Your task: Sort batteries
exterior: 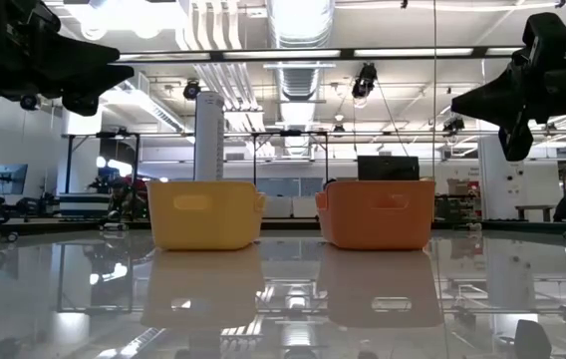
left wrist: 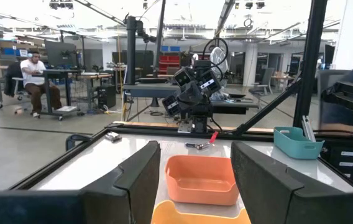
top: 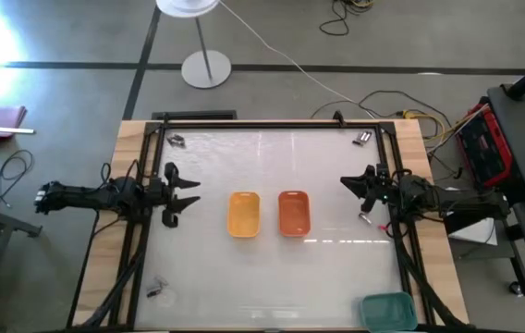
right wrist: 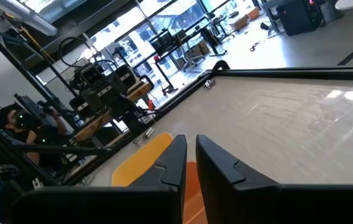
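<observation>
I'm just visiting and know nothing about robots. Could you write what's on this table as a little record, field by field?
Left gripper: open, held above the table left of the trays
Right gripper: nearly shut, empty, right of the trays
Yellow tray: table centre, empty
Orange tray: beside the yellow one, empty
Teal tray: near right corner
Batteries: small groups at the far left corner, far right corner, near left and under the right gripper
Sorting: not started

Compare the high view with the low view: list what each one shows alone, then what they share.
High view only: the teal tray at the table's near right corner. Low view only: the room behind the table, with ceiling lights and workbenches. Both: the yellow tray and orange tray side by side, with the left gripper and right gripper flanking them, and batteries lying near the table's edges.
</observation>
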